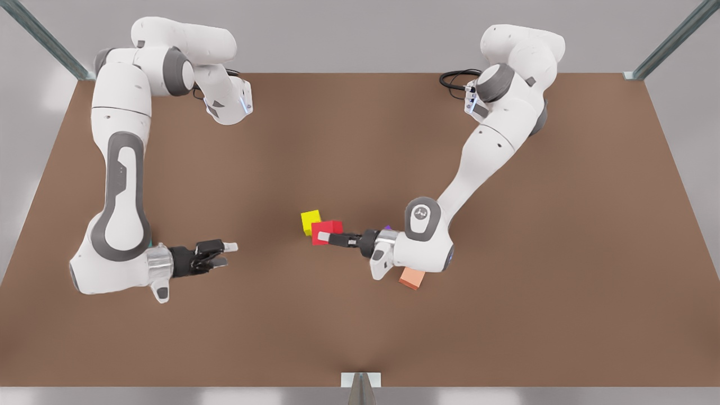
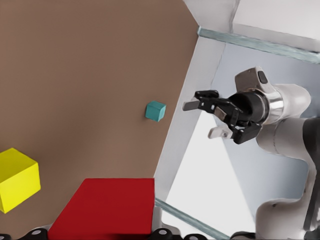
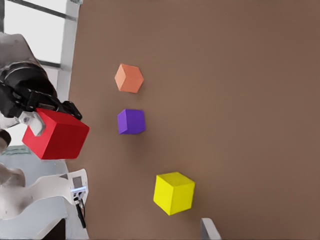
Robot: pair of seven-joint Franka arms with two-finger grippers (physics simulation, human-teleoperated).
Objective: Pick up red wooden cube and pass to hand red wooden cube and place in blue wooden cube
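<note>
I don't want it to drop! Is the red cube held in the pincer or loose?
Held: the left pincer is shut on the red wooden cube, gripping its sides. The right pincer waits open.

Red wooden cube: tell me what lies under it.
The left gripper holds the red wooden cube above the table, beside the yellow cube. In the front view the cube covers the spot beneath it. The right gripper waits open at the front view's left.

two arms, five cubes: one red (image 1: pixel 327 228), yellow (image 1: pixel 310 221), purple (image 3: pixel 131 121), salmon-orange (image 1: pixel 411 278), teal (image 2: pixel 155 110)
</note>
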